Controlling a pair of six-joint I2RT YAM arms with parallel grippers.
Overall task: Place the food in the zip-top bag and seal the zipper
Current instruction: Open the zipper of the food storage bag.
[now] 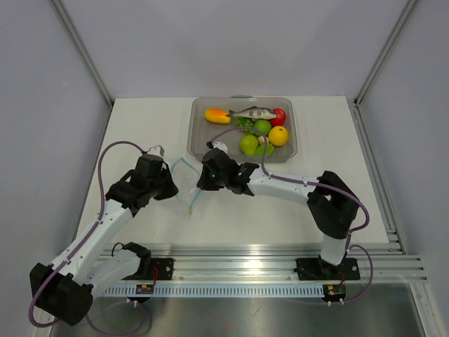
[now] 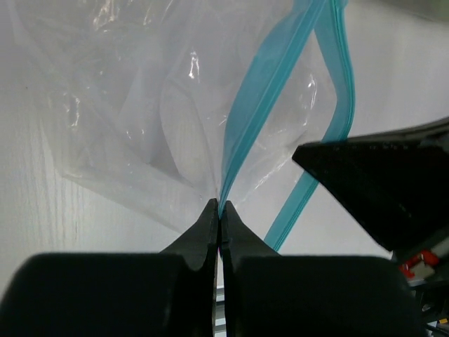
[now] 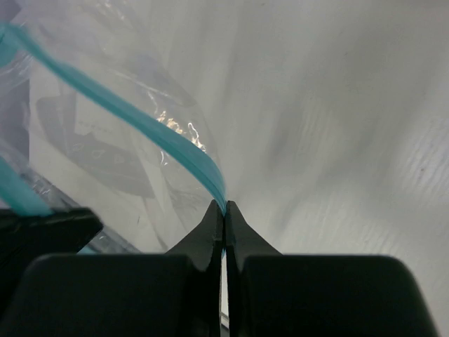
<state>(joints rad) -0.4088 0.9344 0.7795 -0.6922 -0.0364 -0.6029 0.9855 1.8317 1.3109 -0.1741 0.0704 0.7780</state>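
Top view: the small clear floppy zip-top bag (image 1: pixel 184 179) is held up centre-left above the white table (image 1: pixel 140 126), between the left gripper (image 1: pixel 170 184) and the right gripper (image 1: pixel 205 177). The glossy toy food (image 1: pixel 261 128) sits in the clear grey tray (image 1: pixel 198 144) at upper centre, and the bag looks empty. The grips are too small to read here. Left wrist view: the left gripper (image 2: pixel 219 208) has its fingers pressed fully together, pinching one lip of the light blue zipper strip (image 2: pixel 270 84) at frame centre. The other lip curves off to the upper right, so the mouth gapes. The dark wedge at right is the right gripper (image 2: pixel 379 182). Right wrist view: the right gripper (image 3: pixel 224 209) is likewise pinched tight on the zipper strip (image 3: pixel 140 126), with bag film (image 3: pixel 105 161) bunched at the left. Only the top view shows the food. Only the wrist views show the pinches. Risks: both holds are tip-only on thin, slick plastic, so pulling apart could slip a lip and collapse the mouth. With both grippers occupied, freeing one to fetch food likely lets the floppy mouth sag shut.
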